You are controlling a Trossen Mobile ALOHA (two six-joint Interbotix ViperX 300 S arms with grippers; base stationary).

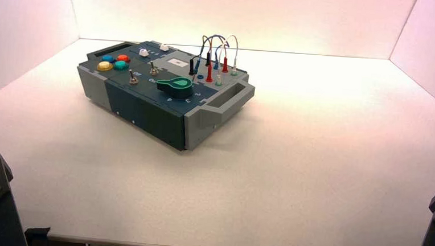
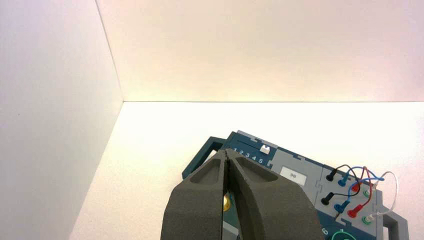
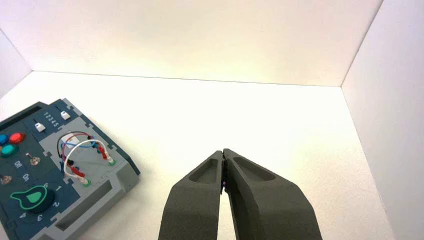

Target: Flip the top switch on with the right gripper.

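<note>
Approach not started: your black tapered-finger right gripper (image 3: 223,152) is closed, empty, parked. Swing toward 10 o'clock to the farther small metal toggle switch (image 1: 154,69).

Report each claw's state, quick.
Left black two-fingered claw: shut, holding nothing.
Right black two-fingered claw: shut, holding nothing, away from the box.

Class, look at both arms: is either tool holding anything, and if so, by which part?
Nothing is held. The left tool and right tool are both shut on nothing, away from the box.
</note>
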